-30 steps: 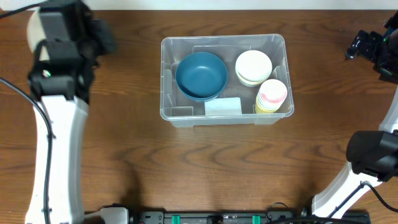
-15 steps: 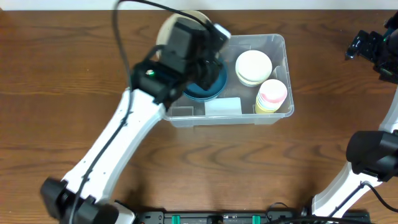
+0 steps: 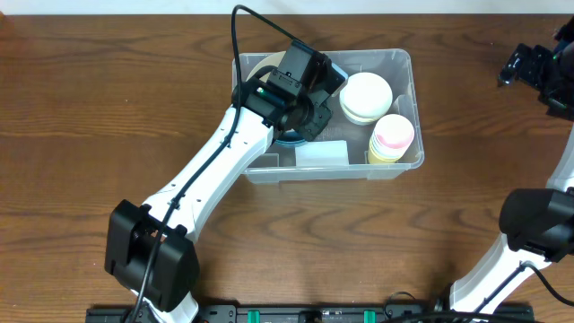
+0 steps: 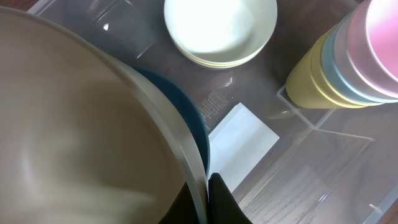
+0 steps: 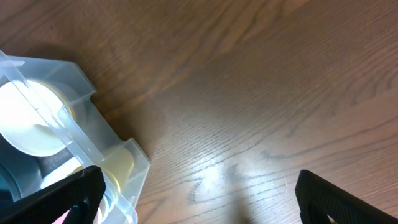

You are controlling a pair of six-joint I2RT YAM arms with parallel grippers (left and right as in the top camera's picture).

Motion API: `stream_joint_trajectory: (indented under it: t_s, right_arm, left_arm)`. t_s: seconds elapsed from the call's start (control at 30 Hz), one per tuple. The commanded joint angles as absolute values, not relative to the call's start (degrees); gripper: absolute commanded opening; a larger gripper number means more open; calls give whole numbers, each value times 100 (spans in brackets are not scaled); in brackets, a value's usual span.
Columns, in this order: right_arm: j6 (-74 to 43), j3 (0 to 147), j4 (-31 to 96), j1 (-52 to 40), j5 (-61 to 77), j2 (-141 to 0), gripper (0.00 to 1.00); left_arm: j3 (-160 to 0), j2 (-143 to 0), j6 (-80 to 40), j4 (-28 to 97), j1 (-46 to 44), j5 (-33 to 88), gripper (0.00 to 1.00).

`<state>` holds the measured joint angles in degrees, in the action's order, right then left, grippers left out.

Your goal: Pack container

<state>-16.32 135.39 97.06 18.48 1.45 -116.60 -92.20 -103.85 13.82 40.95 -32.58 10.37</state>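
- The left arm, moving at the table's left a second ago, has swung in and now reaches over the left half of the container (image 3: 377, 170), which sits unmoved at the centre-back of the table (image 3: 117, 117).
- The left gripper (image 4: 206, 198) is clamped on the rim of a beige bowl (image 4: 81, 124), held directly above the blue bowl (image 4: 189, 121) already inside the bin.
- Judged from this, the packing is at the placing step: the beige bowl looks set to nest into the blue one, but it has not been let go.
- The right gripper (image 5: 202, 193) has not stirred; its fingers are spread wide over bare wood just off the container's corner.
- The overhead camera shows only a sliver of the carried bowl behind the wrist; the left wrist camera shows its full curve and the pinch on its rim.
- That close view also shows the cream bowls (image 4: 221, 31), the stacked cups (image 4: 348, 68) and the pale label (image 4: 242, 146) lying clear of the drop.
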Motion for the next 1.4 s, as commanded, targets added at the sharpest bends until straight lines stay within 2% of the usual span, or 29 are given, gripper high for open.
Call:
stream_joint_trajectory:
  t_s: [0.0,0.07,0.13,0.43,0.6,0.73,0.8,0.87,1.07,1.1,1.13,1.37]
  right_arm:
    - [-1710,13649,9712,1859,86,-11518,99]
    - [-1710,13649,9712,1859,86,-11518,99]
    - [-1710,13649,9712,1859,86,-11518,99]
    - [-1710,13649,9712,1859,86,-11518,99]
    - [-1710,13649,9712,1859,86,-11518,99]
    - [-1710,13649,9712,1855,86,-11518,99]
    - [-1710,13649,9710,1848,86,-11518,99]
    - [-1710,13649,9712,1848,86,-11518,99]
    - [-1710,13649,9712,1848,86,-11518,99]
    - [-1710,13649,9710,1848,86,-11518,99]
    - [-1710,13649,9710,1848,86,-11518,99]
    - [-1710,13649,9712,1848,86,-11518,99]
  left_arm:
    - [-9194,-10407,1498,4091,-3260,1050,7]
    - [-9194,-10407,1498,4091,-3260,1050,17]
    - [-9194,-10407,1498,4091,-3260,1050,33]
    - [-9196,-10405,1496,4075,-3236,1033,36]
    - [-9262,-10169,847,4066,-3085,545,41]
    - [-9262,-9579,499,4075,-2858,508,53]
    - [-9262,-9240,504,4152,-2753,486,67]
    - [-9260,-8930,504,4272,-2657,360,73]
    - [-9260,-7843,506,5026,-2359,-589,75]
    - [-9260,-7662,504,5186,-2331,-685,89]
    - [-9260,-7483,506,5360,-2305,-718,98]
    - [-9260,-6211,504,7183,-2279,-685,98]
